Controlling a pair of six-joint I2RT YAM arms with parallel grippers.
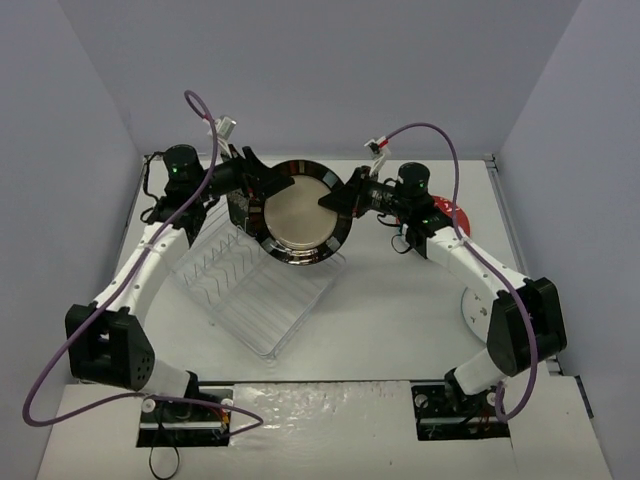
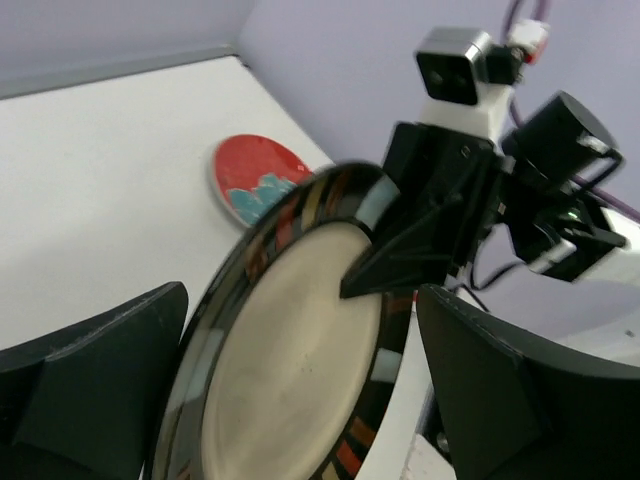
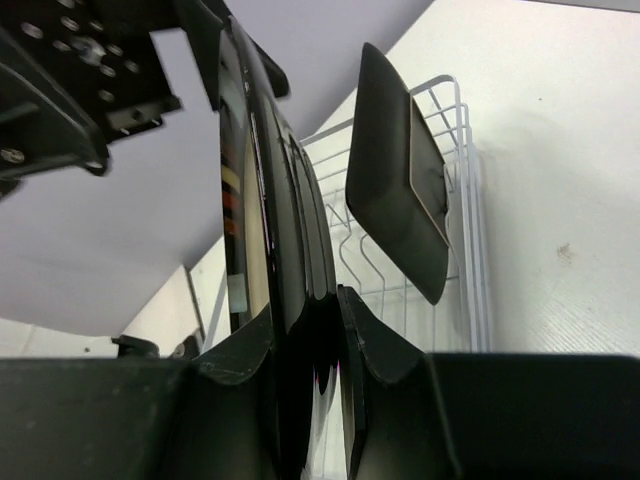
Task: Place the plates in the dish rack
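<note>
Handing over the beige plate [image 1: 298, 215] looks like the step. The right gripper [image 1: 338, 200], clamped tight on its right rim, should keep hold while the left gripper [image 1: 265, 187] lets go, since those jaws straddle the left rim, gaping. Both arms reach inward, plate tilted above the dish rack's [image 1: 250, 295] far corner.

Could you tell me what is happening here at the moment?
The striped-rim plate is up in the air between the two arms, near the far end of the rack. The right claw is shut on one edge; the left claw straddles the opposite edge, its grip unclear. A red plate lies flat on the table.
</note>
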